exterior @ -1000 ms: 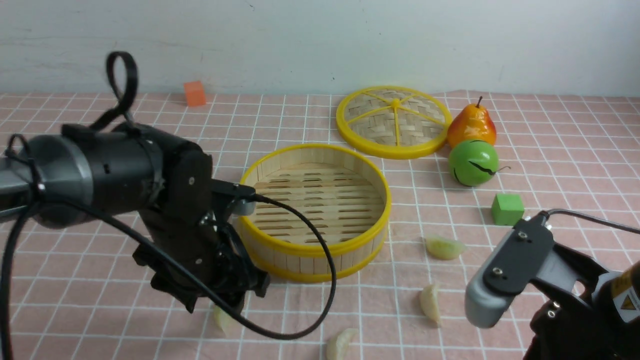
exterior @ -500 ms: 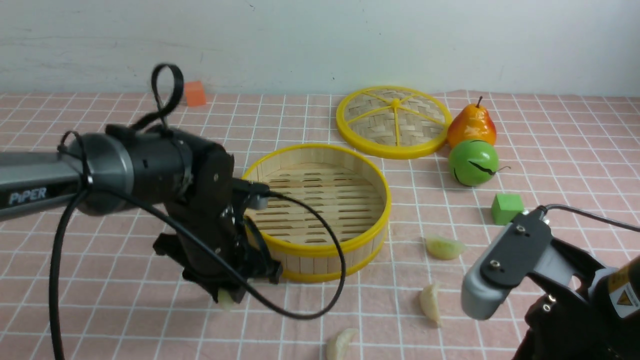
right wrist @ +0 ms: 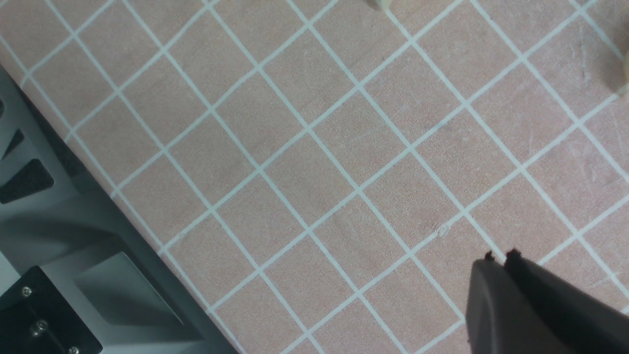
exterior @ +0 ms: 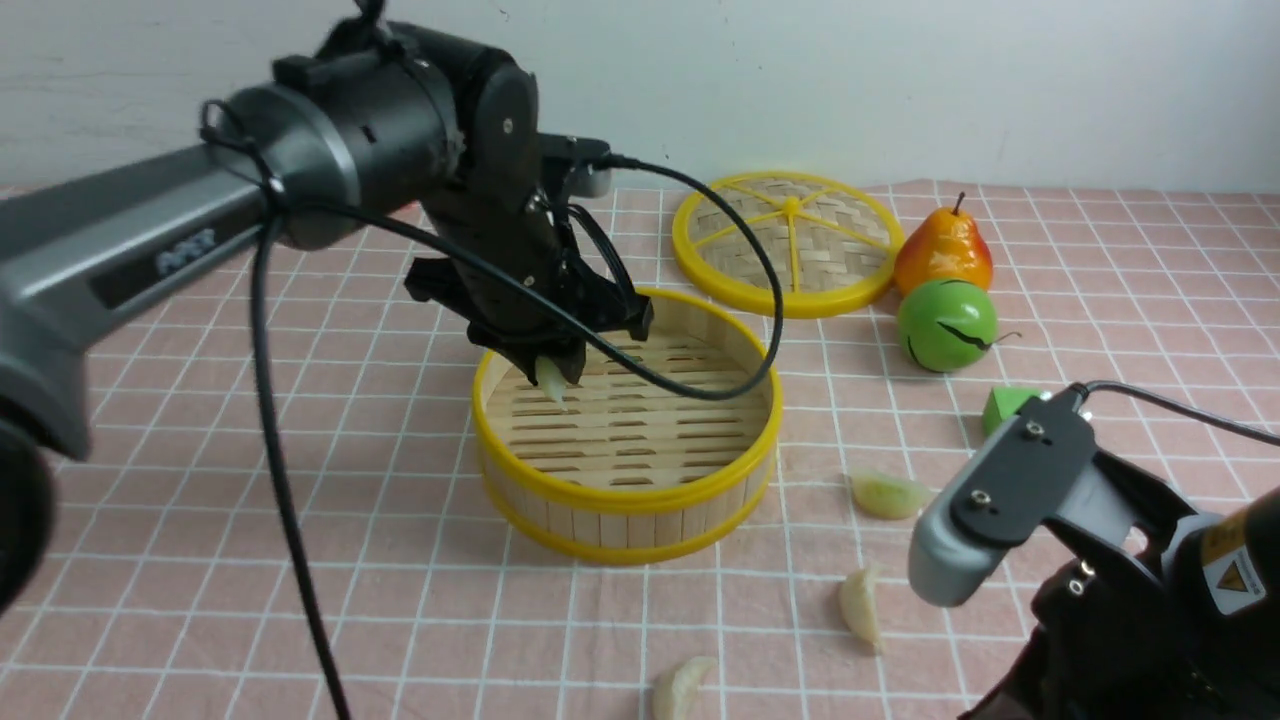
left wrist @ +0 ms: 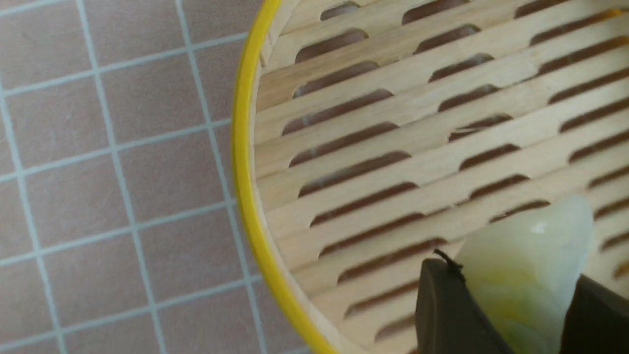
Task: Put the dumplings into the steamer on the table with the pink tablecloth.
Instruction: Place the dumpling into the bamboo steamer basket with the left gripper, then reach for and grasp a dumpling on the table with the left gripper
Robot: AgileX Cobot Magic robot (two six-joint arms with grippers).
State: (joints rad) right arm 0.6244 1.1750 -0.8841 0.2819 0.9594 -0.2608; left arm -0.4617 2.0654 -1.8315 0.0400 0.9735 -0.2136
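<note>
— Left gripper (exterior: 555, 378) is clamped on one dumpling (left wrist: 521, 255), and I'm holding it above the steamer (exterior: 620, 495), just inside its rim on the left-arm side.

— And the others?

— Three lie on the pink tablecloth (exterior: 300, 520) outside the steamer, two off its right side and one in front of it. The first loose dumpling (exterior: 888, 495) is near its wall. The second loose dumpling (exterior: 858, 605) and third loose dumpling (exterior: 682, 688) are further toward me. Right gripper (right wrist: 501, 255) hangs over bare cloth, tips pressed together, empty.

— What worries you?

— That rim. If I release from up here, I reckon the dumpling could bounce off the slats or tip over the yellow edge. It looks slick too, so it might cling to one pad and drop crooked.
</note>
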